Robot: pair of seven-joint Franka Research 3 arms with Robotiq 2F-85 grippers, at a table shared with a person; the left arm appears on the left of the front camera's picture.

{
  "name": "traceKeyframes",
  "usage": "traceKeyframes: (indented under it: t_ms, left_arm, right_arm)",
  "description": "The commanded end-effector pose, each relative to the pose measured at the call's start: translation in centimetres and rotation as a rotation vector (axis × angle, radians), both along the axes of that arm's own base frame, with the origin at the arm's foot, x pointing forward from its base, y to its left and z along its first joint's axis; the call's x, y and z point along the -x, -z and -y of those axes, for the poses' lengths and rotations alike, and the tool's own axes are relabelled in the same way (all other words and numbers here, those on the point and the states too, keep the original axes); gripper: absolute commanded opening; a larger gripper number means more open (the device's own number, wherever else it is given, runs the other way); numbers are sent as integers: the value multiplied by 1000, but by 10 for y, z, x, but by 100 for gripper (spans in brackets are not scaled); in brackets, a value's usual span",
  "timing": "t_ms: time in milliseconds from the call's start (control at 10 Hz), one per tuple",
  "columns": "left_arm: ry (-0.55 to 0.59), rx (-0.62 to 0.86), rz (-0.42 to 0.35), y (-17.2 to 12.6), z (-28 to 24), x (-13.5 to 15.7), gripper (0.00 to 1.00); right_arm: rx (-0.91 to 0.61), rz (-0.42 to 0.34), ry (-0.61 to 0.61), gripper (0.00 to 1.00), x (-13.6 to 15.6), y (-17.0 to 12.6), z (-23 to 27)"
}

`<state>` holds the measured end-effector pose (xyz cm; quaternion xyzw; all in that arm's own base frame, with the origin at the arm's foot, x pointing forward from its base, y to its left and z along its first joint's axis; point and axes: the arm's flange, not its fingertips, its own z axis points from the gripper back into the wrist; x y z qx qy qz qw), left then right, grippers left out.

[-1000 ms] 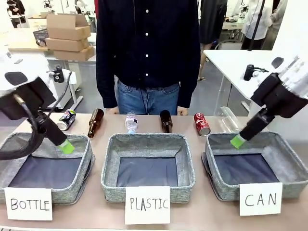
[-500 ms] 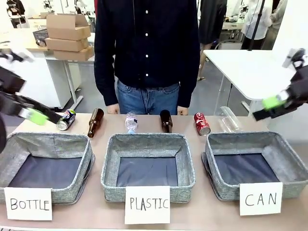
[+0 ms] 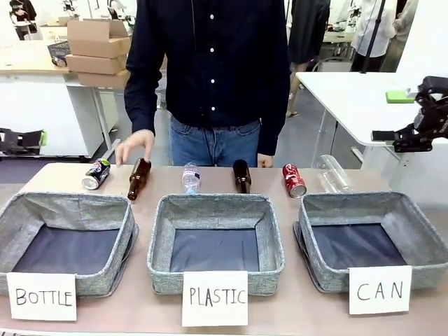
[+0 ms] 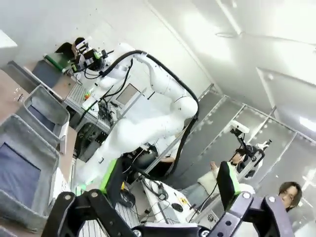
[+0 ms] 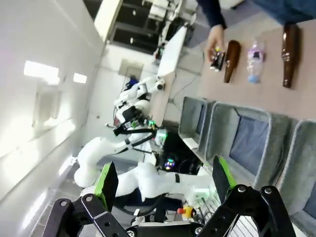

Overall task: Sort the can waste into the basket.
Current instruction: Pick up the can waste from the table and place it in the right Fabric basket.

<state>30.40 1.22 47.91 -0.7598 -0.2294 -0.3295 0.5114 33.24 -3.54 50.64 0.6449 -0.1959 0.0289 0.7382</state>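
The black can (image 3: 96, 174) lies at the table's far left and the red can (image 3: 293, 180) lies right of centre, both on their sides in the far row. The grey CAN basket (image 3: 350, 201) stands front right behind its white card (image 3: 379, 289), with nothing in it. My right gripper (image 3: 389, 116) is raised at the right edge, above and beyond that basket, open and holding nothing. My left gripper (image 3: 31, 140) hangs at the left edge, off the table, open. A person's hand (image 3: 134, 145) hovers by the black can (image 5: 217, 61). Both wrist views show open, bare fingers (image 4: 111, 175) (image 5: 220, 177).
Two brown glass bottles (image 3: 138, 178) (image 3: 241, 176) and clear plastic bottles (image 3: 191, 178) (image 3: 333, 175) lie in the same far row. The PLASTIC basket (image 3: 214, 204) and the BOTTLE basket (image 3: 66, 203) stand front centre and front left. The person stands at the far edge.
Both arms rose out of the outer baskets and swung outward to the picture's edges. The person's hand came forward toward the black can.
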Motion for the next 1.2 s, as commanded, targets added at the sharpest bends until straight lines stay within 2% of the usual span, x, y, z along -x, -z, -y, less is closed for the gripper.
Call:
traceKeyframes:
  t_ms: [0, 200, 300, 400, 500, 600, 800, 900, 1000, 1100]
  left_arm:
    - [33, -58, 107, -12, 13, 11, 100]
    - [33, -58, 107, -12, 13, 11, 100]
    - [33, -58, 107, -12, 13, 11, 100]
    - [33, -58, 107, -12, 13, 11, 100]
    - [33, -58, 107, -12, 13, 11, 100]
    - [33, -58, 107, -12, 13, 11, 100]
    - [33, -58, 107, -12, 13, 11, 100]
    - [33, -58, 107, -12, 13, 11, 100]
    - [33, -58, 107, -12, 13, 11, 100]
    - [33, -58, 107, -12, 13, 11, 100]
  right_arm:
    - [-125, 33, -122, 100, 12, -6, -3]
    - [-125, 33, -122, 100, 12, -6, -3]
    - [-66, 10, -87, 100, 10, -6, -5]
    - [151, -5, 80, 100, -13, -19, -29]
    - [383, -4, 49, 100, -57, -26, -58]
    - [604, -72, 120, 100, -103, -26, -78]
    - [905, -206, 164, 100, -166, -12, -97]
    - [1036, -265, 185, 100, -188, 3, -104]
    - [1098, -286, 191, 100, -197, 13, -108]
    - [1120, -267, 185, 100, -198, 20, -112]
